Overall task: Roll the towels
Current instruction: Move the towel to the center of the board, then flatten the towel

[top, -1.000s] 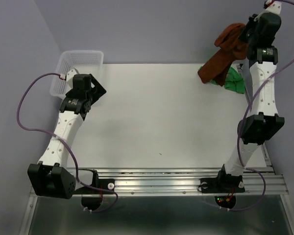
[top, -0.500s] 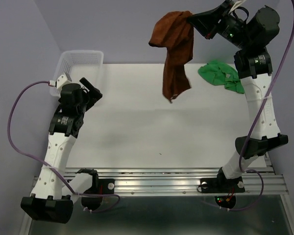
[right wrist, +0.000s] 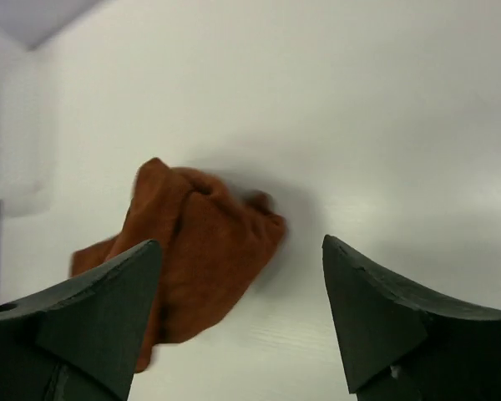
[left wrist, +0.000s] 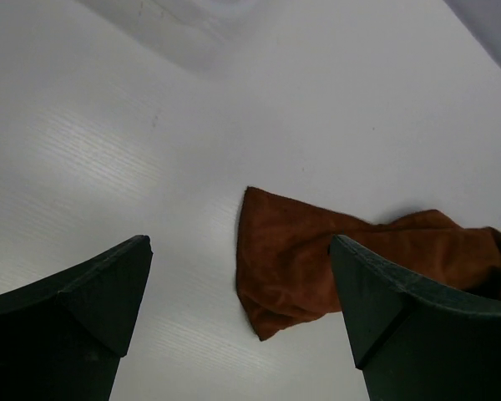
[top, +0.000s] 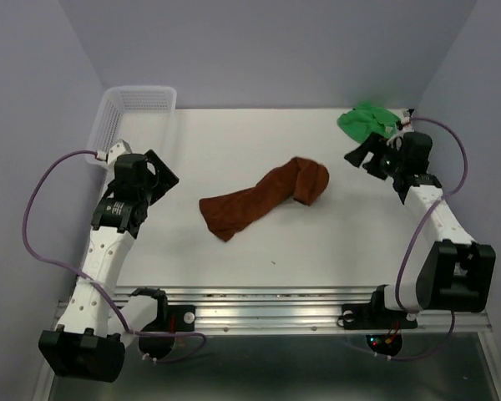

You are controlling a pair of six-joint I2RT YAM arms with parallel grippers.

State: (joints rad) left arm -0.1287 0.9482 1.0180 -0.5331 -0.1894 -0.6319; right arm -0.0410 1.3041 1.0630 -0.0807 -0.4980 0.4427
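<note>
rust-brown towel point(top: 263, 199) lying free, beside right hand point(top: 361, 159)

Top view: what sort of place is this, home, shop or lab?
Probably a lab test bench: a left arm and right arm bolted to a metal rail, at a white table boxed in by plain walls.

I see a white table point(top: 234, 142). A brown towel point(top: 263, 199) lies crumpled in the middle. A green towel point(top: 366, 121) sits bunched at the far right corner, a basket point(top: 132, 113) at the far left.
</note>
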